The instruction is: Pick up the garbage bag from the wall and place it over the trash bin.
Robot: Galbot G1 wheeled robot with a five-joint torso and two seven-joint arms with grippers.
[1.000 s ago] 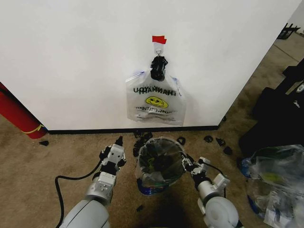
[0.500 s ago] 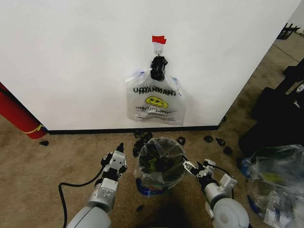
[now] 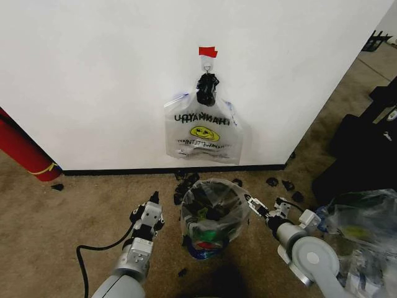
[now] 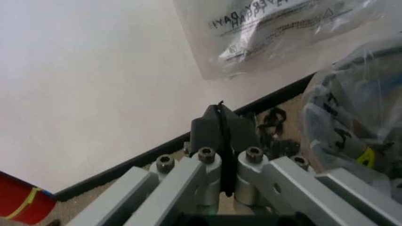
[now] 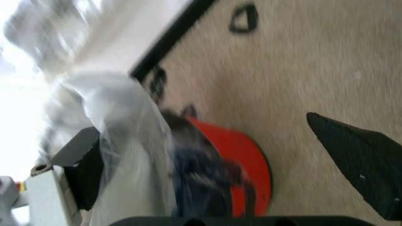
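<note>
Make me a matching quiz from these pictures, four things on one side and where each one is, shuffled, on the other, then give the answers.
Things:
1. garbage bag
2. bundle of bags
3. red cylinder
4. left gripper

Places:
A. hanging from the hook on the wall
B. draped over the trash bin
C. above the carpet, on the bin's left side
D. leaning at the wall, far left

Pairs: 1-B, 2-A, 3-D, 4-C

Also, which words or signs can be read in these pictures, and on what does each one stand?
"THANK YOU", seen mirrored: bundle of bags hanging on the wall.
Yellow smiley face: same bundle.
"DAY", within a partly cut-off line: same bundle, left wrist view.
Small lines below the smiley: too small to read.
</note>
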